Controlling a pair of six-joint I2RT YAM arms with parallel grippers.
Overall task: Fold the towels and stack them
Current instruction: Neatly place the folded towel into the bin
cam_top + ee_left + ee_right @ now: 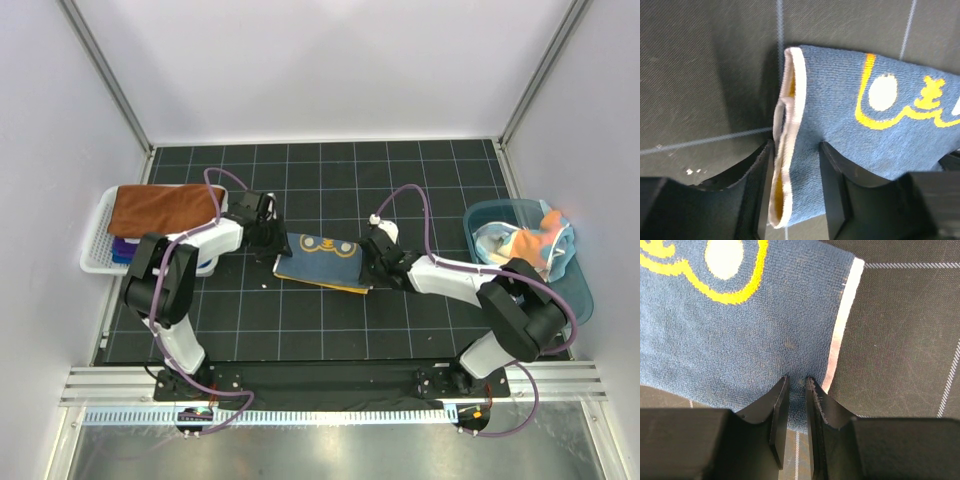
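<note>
The right gripper (797, 381) sits part open at the white-trimmed edge of the navy terry towel (320, 257) — the left gripper (796, 146) straddles its opposite folded hem, jaws apart, bare gridded mat (400, 180) all around.

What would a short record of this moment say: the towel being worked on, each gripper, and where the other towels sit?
towel in work: navy towel with yellow pattern, lying on the mat between the arms
left gripper: jaws either side of the towel's white-hemmed edge; unclear whether clamped
right gripper: part open at the towel's edge near the opposite hem
white basket: rust brown towel on top, purple towel beneath
teal tub: jumbled towels, unfolded
</note>
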